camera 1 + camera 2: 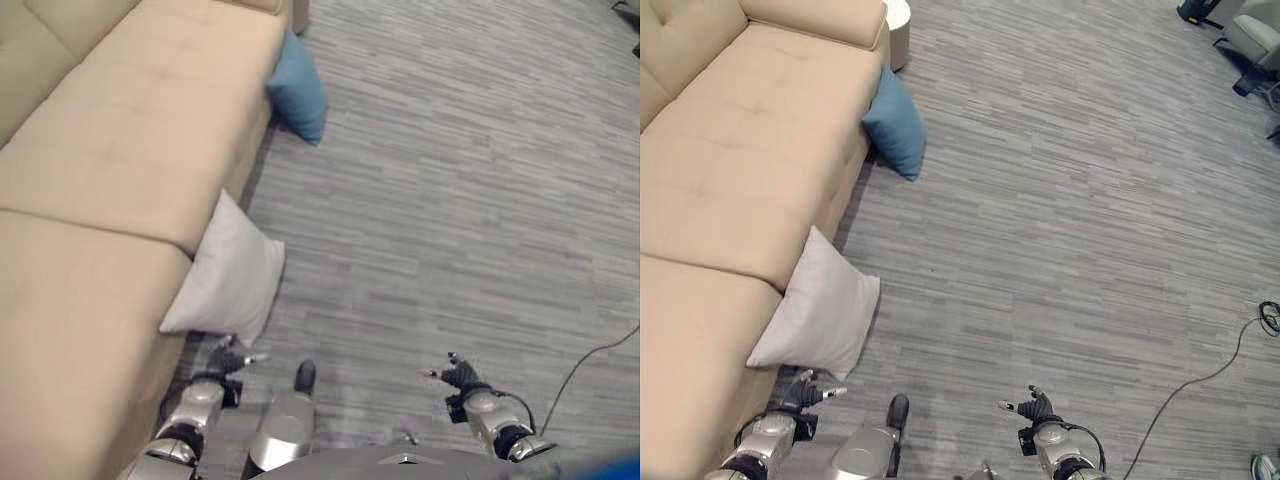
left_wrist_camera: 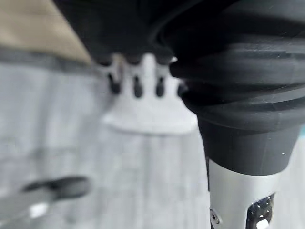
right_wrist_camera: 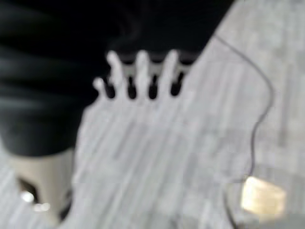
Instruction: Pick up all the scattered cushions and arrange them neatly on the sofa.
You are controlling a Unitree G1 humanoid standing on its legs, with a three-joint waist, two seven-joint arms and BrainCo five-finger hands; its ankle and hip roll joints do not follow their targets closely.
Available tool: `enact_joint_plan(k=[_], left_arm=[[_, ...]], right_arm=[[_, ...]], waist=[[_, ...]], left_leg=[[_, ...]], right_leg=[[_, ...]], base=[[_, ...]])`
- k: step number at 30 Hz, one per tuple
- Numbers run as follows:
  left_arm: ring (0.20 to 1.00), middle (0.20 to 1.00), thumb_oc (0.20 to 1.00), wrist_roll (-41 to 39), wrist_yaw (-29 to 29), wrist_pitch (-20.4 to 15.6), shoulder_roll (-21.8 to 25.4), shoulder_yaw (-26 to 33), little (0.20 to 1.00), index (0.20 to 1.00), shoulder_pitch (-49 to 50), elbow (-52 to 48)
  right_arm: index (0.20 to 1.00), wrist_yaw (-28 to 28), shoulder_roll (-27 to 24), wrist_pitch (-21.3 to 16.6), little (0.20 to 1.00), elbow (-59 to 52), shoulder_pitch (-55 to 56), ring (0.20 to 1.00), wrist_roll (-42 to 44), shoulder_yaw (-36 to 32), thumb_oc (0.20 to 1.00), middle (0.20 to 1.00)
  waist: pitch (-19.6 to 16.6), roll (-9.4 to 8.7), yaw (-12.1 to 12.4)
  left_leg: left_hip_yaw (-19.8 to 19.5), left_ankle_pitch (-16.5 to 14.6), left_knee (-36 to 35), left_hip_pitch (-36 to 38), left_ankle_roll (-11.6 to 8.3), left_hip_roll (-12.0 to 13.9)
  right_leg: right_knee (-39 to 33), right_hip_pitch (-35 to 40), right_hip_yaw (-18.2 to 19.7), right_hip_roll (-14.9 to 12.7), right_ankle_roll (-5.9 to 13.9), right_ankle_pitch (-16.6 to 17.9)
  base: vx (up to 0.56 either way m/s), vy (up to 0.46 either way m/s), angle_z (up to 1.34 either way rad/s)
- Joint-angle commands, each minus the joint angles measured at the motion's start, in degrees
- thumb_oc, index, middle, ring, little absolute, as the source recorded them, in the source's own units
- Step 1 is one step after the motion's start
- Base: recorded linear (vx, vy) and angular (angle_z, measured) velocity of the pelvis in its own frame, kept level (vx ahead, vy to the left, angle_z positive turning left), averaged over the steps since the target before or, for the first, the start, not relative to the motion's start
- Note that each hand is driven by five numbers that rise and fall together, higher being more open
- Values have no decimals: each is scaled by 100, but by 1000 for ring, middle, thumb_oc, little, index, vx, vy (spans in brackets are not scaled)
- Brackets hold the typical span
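On floor against sofa: white cushion near, blue cushion far | none placed | I read left hand, right hand fingers relaxed, empty.

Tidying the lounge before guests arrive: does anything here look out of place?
Yes. Two cushions are off the beige sofa: a pale grey square cushion and a blue cushion, both on the grey carpet, leaning against the sofa's front. The part of the seat in view holds no cushions. Both hands hang open, holding nothing.
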Motion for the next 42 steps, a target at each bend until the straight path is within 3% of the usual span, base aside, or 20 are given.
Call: enact_joint_plan(k=[1, 6, 9, 12, 15, 16, 17, 18, 20, 21, 24, 27, 29, 32, 34, 35, 36, 38, 40, 42], left_arm=[[1000, 1000, 1000, 37, -1, -132, -148, -140, 1000, 1000, 109, -1], [1000, 1000, 1000, -33, 55, -203, -378, -260, 1000, 1000, -17, 206], [1000, 1000, 1000, 1, 37, -211, -425, -353, 1000, 1000, -29, 348], [1000, 1000, 1000, 33, 75, -233, -529, -373, 1000, 1000, -32, 431], [1000, 1000, 1000, 9, 89, -240, -561, -361, 1000, 1000, -45, 426], [1000, 1000, 1000, -49, 80, -240, -586, -359, 1000, 1000, -73, 380], [1000, 1000, 1000, -49, 80, -240, -584, -358, 1000, 1000, -76, 381], [1000, 1000, 1000, -60, 62, -237, -585, -323, 1000, 1000, -73, 365], [1000, 1000, 1000, -38, 20, -224, -604, -258, 1000, 1000, -14, 374], [1000, 1000, 1000, -37, 20, -224, -604, -258, 1000, 1000, -12, 374], [1000, 1000, 1000, 62, -44, -190, -621, -202, 1000, 1000, 84, 487], [1000, 1000, 1000, 67, -87, -144, -563, -78, 1000, 1000, 219, 591], [1000, 1000, 1000, 71, -82, -146, -532, -42, 1000, 1000, 233, 608], [1000, 1000, 1000, 31, -110, -153, -447, 93, 1000, 1000, 331, 632], [1000, 1000, 1000, 26, -113, -139, -415, 128, 1000, 1000, 353, 635], [1000, 1000, 1000, 15, -102, -152, -354, 156, 1000, 1000, 341, 622], [1000, 1000, 1000, 32, -100, -171, -347, 140, 1000, 1000, 339, 624], [1000, 1000, 1000, 53, -101, -198, -376, 97, 1000, 1000, 366, 630], [1000, 1000, 1000, 48, -94, -207, -384, 89, 1000, 1000, 363, 624], [1000, 1000, 1000, 52, -50, -251, -434, -42, 1000, 1000, 263, 585]], right_arm=[[1000, -4, -359, -61, 1000, -139, -66, 1000, 4, -60, 1000, 1000], [1000, -44, -502, -26, 1000, -71, -36, 1000, 18, -105, 1000, 1000], [1000, -38, -520, -14, 1000, -35, 39, 1000, 7, -129, 1000, 1000], [1000, -79, -578, -100, 1000, -14, 113, 1000, 55, -186, 1000, 1000], [1000, -77, -606, -155, 1000, -58, 76, 1000, 121, -170, 1000, 1000], [1000, -94, -660, -178, 1000, -81, 2, 1000, 199, -152, 1000, 1000], [1000, -94, -658, -178, 1000, -80, 0, 1000, 199, -153, 1000, 1000], [1000, -71, -705, -166, 1000, -85, -18, 1000, 230, -157, 1000, 1000], [1000, -65, -729, -153, 1000, -79, 34, 1000, 272, -222, 1000, 1000], [1000, -65, -729, -153, 1000, -79, 36, 1000, 272, -221, 1000, 1000], [1000, -29, -716, -137, 1000, -45, 103, 1000, 274, -314, 1000, 1000], [1000, 3, -640, -114, 1000, -4, 143, 1000, 160, -253, 1000, 1000], [1000, 1, -616, -114, 1000, -1, 140, 1000, 136, -248, 1000, 1000], [1000, 53, -529, -148, 1000, -61, 118, 1000, 51, -188, 1000, 1000], [1000, 70, -514, -137, 1000, -62, 100, 1000, 32, -185, 1000, 1000], [1000, 106, -485, -134, 1000, -98, 53, 1000, 5, -159, 1000, 1000], [1000, 116, -488, -153, 1000, -109, 46, 1000, 8, -172, 1000, 1000], [1000, 121, -503, -150, 1000, -103, 53, 1000, 0, -172, 1000, 1000], [1000, 118, -519, -151, 1000, -95, 66, 1000, 9, -170, 1000, 1000], [1000, 93, -568, -125, 1000, -86, 41, 1000, 72, -191, 1000, 1000]], waist=[[-43, 253, 143], [-48, 407, -137], [-9, 332, -207], [-116, 286, -298], [-135, 288, -356], [-42, 280, -353], [-59, 267, -370], [-12, 261, -370], [-88, 298, -359], [-92, 297, -363], [-187, 280, -415], [-212, 246, -195], [-221, 222, -157], [-225, 213, -20], [-207, 237, -23], [-97, 331, -101], [-91, 364, -151], [-105, 407, -242], [-114, 409, -274], [-82, 415, -505]], left_leg=[[-661, -572, 499, -104, -497, -15], [-1622, -781, 450, 240, -552, -126], [-1897, -880, 511, 340, -636, -165], [-2178, -827, 560, 342, -946, 12], [-1859, -758, 725, 186, -1074, 215], [-1237, -664, 1322, -199, -1151, 389], [-1248, -643, 1316, -225, -1146, 372], [-387, -647, 1626, -536, -1090, 562], [434, -878, 1525, -622, -1020, 614], [431, -877, 1523, -625, -1018, 610], [1170, -828, 1368, -551, -1006, 604], [601, -846, 961, -350, -961, 325], [540, -823, 860, -292, -957, 302], [282, -837, 518, -42, -781, 163], [202, -831, 457, 31, -741, 157], [-49, -807, 359, 193, -649, 137], [-133, -675, 303, 185, -605, 122], [-442, -649, 128, 350, -606, 62], [-572, -633, 111, 353, -614, 45], [-1102, -708, 151, 453, -625, -64]], right_leg=[[-2018, 40, 750, 358, -169, 762], [-2885, -576, 2066, 142, -133, 1305], [-3001, -429, 1840, 40, -103, 1395], [-3226, -87, 1259, 127, -184, 1279], [-3403, 155, 933, 164, -258, 1216], [-3549, 393, 676, 164, -342, 1168], [-3548, 371, 663, 147, -337, 1173], [-3647, 592, 334, 174, -424, 1063], [-3816, 826, -146, 258, -391, 929], [-3815, 825, -150, 255, -390, 928], [-3809, 883, -506, 283, -388, 895], [-3488, 934, -686, 332, -408, 757], [-3390, 939, -742, 309, -387, 731], [-2385, 711, -747, 121, -252, 568], [-2010, 611, -699, 39, -206, 559], [-1204, 198, -309, -15, -80, 648], [-1169, 31, -99, 86, -116, 733], [-1475, -84, 411, 255, -183, 632], [-1710, -109, 569, 285, -243, 631], [-2568, -380, 1665, 337, -224, 943]], base=[[254, -34, 91], [312, -70, 99], [221, -168, 123], [277, -288, 117], [130, -199, 118], [18, -100, 101], [15, -243, 49], [-6, -196, 72], [82, -232, 140], [112, -112, 129], [54, -35, 95], [142, 33, 32], [100, 45, 13], [138, 144, 34], [122, 120, 20], [50, 141, 44], [108, 158, 67], [124, 35, 82], [149, -48, 73], [295, -92, 87]])
